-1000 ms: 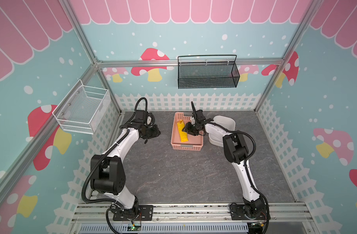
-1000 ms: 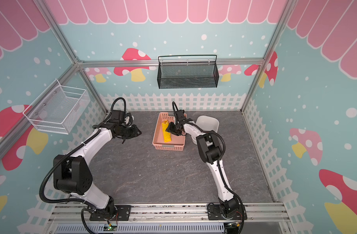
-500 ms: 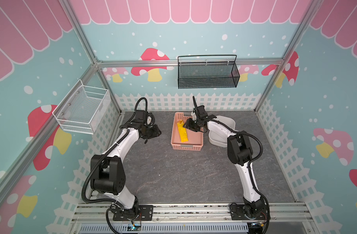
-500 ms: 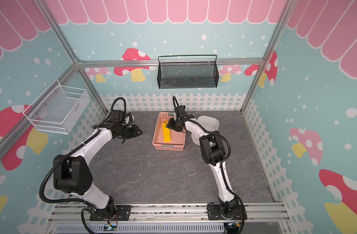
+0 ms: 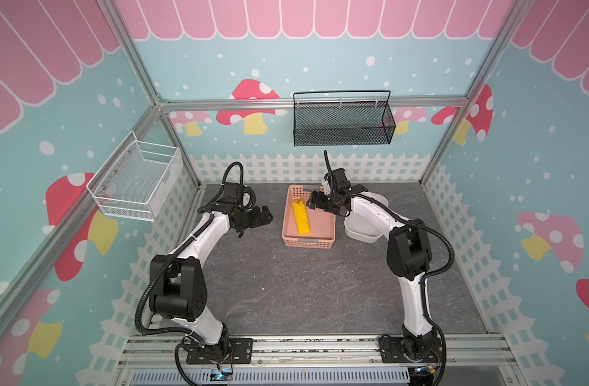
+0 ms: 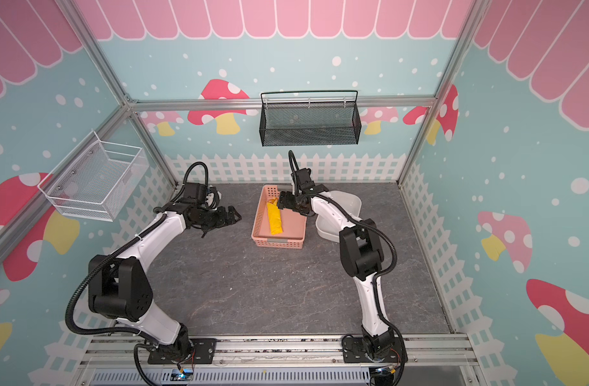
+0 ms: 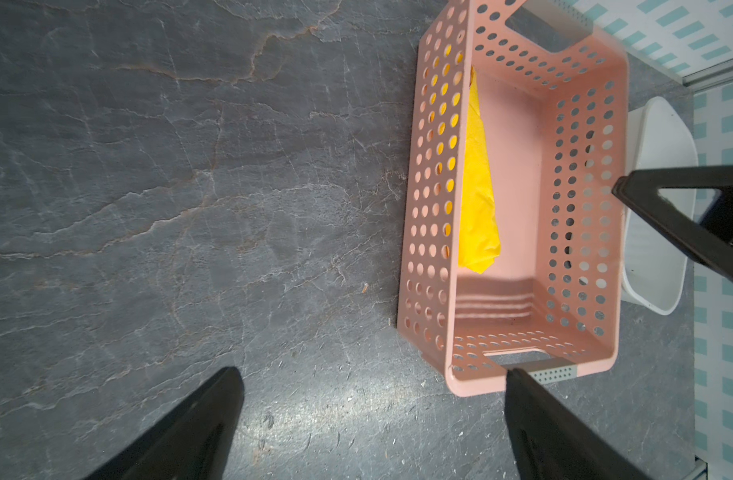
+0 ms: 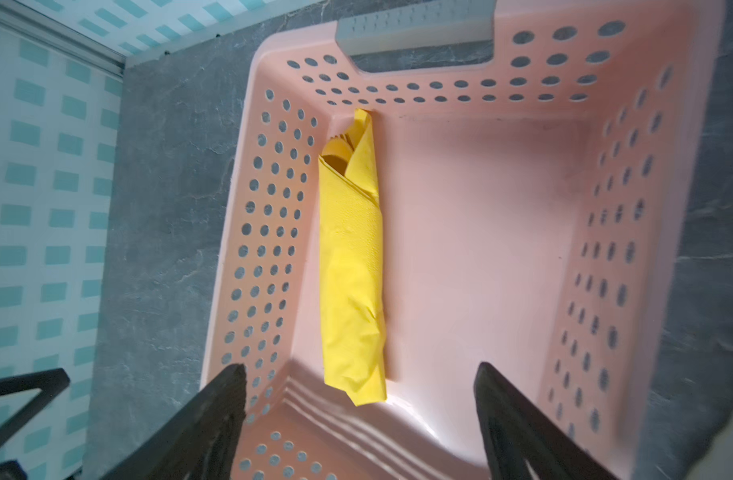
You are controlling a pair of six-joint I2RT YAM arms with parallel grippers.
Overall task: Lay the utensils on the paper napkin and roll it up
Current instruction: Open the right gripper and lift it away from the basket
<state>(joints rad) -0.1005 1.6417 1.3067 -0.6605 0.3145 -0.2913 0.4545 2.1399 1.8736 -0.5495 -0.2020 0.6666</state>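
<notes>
Leftmost, over the bare grey stone-look table (image 5: 286,294), found the left hand (image 5: 265,217) with fingers spread wide, empty, beside but clear of the pink perforated plastic basket (image 5: 308,243). Inside, against the basket's left wall, saw the rolled bright yellow paper napkin (image 5: 301,220), long axis running near to far along that wall, orange plastic utensils (image 8: 338,156) peeking from its open end. Farther right, above the basket, noted the right hand (image 5: 312,202), fingers apart, gripping nothing; judged it nearer the napkin, with that bundle to its left.

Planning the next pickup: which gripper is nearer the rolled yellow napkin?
Right. The right gripper hovers above the pink basket, beside the far end of the napkin; the left gripper is outside the basket, over the table.
</notes>
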